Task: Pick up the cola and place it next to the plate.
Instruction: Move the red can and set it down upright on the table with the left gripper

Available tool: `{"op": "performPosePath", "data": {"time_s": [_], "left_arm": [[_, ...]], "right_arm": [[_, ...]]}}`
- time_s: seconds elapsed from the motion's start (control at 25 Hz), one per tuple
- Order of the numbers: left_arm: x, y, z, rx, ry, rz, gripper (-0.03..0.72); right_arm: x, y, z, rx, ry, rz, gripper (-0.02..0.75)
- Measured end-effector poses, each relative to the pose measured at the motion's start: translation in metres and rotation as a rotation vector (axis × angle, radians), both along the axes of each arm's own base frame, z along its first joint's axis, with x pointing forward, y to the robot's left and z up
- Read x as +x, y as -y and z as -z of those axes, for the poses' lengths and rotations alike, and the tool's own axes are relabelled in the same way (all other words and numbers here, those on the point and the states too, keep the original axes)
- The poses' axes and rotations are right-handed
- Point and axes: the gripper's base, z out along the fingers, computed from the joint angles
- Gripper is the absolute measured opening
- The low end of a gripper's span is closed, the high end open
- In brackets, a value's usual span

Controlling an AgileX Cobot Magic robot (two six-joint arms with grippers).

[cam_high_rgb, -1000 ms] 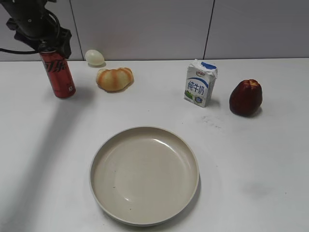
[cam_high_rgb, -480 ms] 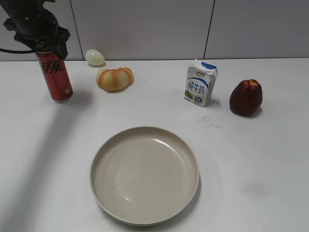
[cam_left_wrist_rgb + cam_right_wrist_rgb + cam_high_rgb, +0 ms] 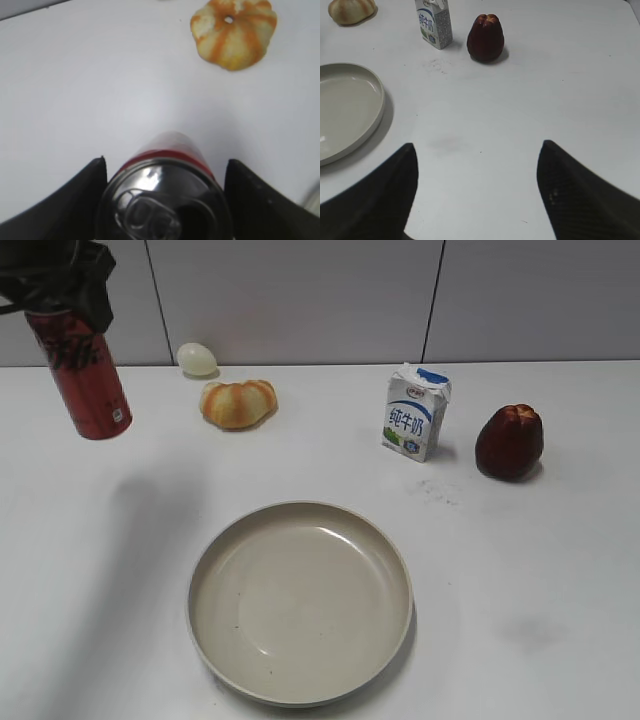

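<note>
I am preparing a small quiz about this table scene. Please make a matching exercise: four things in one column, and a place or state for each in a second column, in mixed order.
Things:
1. cola
2. plate
3. milk carton
4. egg

Places or states:
A. by the back wall
B. held in closed jaws, lifted
C. empty, nearest the exterior camera
D. upright beside the dark red fruit

Pairs: 1-B, 2-C, 3-D, 4-A

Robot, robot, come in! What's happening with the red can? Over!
Left gripper shut on tall red cola can, lifted off table. Right gripper open, empty. Round beige plate bare; path to it looks clear.
</note>
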Motion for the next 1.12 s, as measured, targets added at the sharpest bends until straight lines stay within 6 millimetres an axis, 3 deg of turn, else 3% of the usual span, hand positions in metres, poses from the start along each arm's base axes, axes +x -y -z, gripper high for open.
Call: {"op": "performPosePath", "data": {"time_s": [0.24, 0.44, 0.72, 1.12], "left_arm": [[-0.078, 0.014, 0.008, -0.002, 0.015, 0.068, 0.533], [-0.124, 0.032, 0.037, 0.013, -0.029, 0.175, 0.533], [-0.144, 0.050, 0.073, -0.004, -0.046, 0.237, 0.533], [-0.151, 0.050, 0.087, -0.007, -0.062, 0.242, 0.533]], "right_arm": [[0.000, 0.000, 0.000, 0.000, 0.000, 0.000, 0.592], [0.000, 0.000, 0.000, 0.000, 0.000, 0.000, 0.592], [0.000, 0.000, 0.000, 0.000, 0.000, 0.000, 0.592], [0.000, 0.000, 0.000, 0.000, 0.000, 0.000, 0.592]]}}
